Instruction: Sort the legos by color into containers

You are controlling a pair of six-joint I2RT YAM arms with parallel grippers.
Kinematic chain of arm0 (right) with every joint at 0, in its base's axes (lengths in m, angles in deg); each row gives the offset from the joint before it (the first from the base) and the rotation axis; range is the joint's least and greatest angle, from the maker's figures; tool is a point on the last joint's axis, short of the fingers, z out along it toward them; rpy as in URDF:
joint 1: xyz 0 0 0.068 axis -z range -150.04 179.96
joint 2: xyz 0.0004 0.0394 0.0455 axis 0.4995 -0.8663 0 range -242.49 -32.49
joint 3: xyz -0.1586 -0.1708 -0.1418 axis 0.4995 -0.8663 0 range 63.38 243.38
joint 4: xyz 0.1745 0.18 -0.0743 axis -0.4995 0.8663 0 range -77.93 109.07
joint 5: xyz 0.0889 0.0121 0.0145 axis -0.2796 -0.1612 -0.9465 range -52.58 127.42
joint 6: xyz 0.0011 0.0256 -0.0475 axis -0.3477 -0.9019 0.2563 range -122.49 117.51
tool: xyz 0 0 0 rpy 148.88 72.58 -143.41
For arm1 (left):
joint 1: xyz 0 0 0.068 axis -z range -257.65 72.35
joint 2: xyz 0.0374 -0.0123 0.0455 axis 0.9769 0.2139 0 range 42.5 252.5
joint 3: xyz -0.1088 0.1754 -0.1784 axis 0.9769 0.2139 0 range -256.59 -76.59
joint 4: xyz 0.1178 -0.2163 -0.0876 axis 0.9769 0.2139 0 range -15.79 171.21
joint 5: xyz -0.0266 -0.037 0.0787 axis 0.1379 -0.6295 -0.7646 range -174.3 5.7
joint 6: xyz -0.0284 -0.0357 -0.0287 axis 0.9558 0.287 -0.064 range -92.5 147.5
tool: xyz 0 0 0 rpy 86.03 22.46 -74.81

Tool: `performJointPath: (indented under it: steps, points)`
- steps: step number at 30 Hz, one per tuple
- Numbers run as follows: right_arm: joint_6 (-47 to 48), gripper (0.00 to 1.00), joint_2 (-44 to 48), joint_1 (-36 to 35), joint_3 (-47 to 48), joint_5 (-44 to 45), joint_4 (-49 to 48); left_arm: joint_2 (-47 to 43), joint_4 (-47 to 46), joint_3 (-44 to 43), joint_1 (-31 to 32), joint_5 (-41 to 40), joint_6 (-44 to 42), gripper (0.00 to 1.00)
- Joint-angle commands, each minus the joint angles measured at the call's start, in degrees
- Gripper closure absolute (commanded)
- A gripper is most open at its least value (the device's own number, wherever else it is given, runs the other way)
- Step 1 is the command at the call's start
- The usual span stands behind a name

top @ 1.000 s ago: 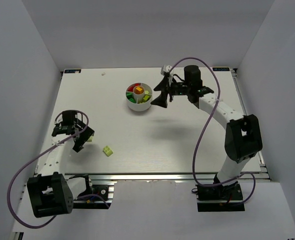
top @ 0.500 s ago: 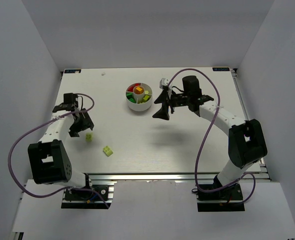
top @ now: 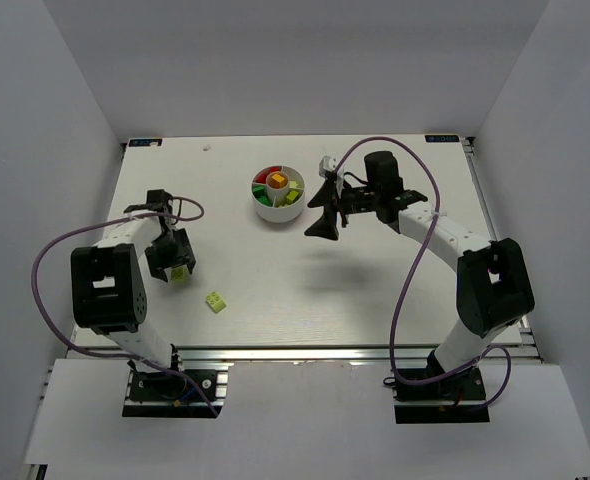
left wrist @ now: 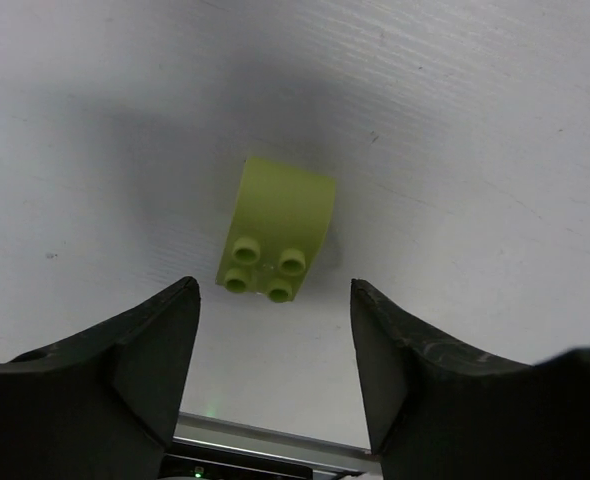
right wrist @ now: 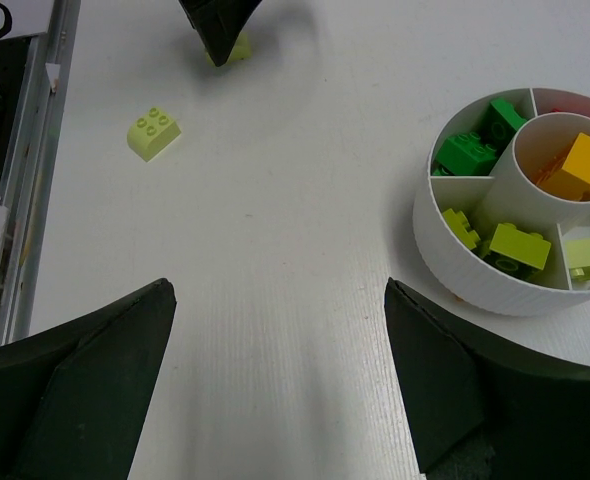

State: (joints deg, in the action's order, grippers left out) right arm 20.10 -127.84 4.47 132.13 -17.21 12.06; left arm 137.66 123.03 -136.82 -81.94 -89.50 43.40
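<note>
**Left pincer [left wrist: 272, 300] closes in on a lime brick; right pincer [top: 319, 203] holds its place.**
Compared with half a second ago, the left pincer has swung nearer to the small pale lime green studded plastic brick [left wrist: 280, 225]. Its jaws are spread wide, with the brick lying on the white tabletop [top: 305, 280] just ahead of the gap between the fingertips [left wrist: 180, 295], studs turned toward the pincer and touched by neither finger. A second pale lime brick [top: 216, 300] lies nearby, unmoved. The right pincer is also spread wide and grips nothing, unchanged above bare tabletop. The low round white plastic dish [right wrist: 455, 260] sits ahead of it to one side, with an orange-yellow brick [right wrist: 586, 165] in its central cup and dark green bricks [right wrist: 475, 140] and lime bricks in separate wedges.
</note>
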Motion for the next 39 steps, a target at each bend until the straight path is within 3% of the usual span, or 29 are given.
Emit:
performJointPath:
  steps: [1, 15, 25, 32, 36, 37, 39]
  points:
    - [-0.5, 0.11, 2.0, 0.2, -0.3, -1.4, -1.6, 0.9, -1.4, -2.6, 0.3, -0.7, -1.1, 0.3]
    - [-0.9, 0.11, 1.7, 0.3, 0.6, -1.5, -1.6, 3.0, -2.3, -1.2, 0.8, -1.9, -0.2, 0.46]
    - [-0.9, 0.11, 2.4, 0.2, 0.2, -3.9, -0.4, 3.5, -2.8, -1.0, 0.7, -2.2, 0.5, 0.4]
    - [-0.6, 0.11, 2.6, 0.2, 0.1, -4.0, -0.4, 3.7, -3.5, -1.0, 0.8, -1.2, 0.8, 0.42]
    - [-0.7, 0.11, 2.6, 0.1, 0.3, -3.8, -0.3, 2.9, -4.2, -1.1, 0.7, -0.8, 1.9, 0.6]
    - [-0.7, 0.11, 2.6, 0.1, 0.4, -3.4, -0.1, 2.0, -4.7, -1.1, 0.8, -0.2, 2.3, 0.7]
    - [-0.5, 0.11, 2.6, -0.3, 0.9, -2.4, -0.1, 0.6, -5.3, -1.1, 0.7, 2.9, 4.0, 0.75]
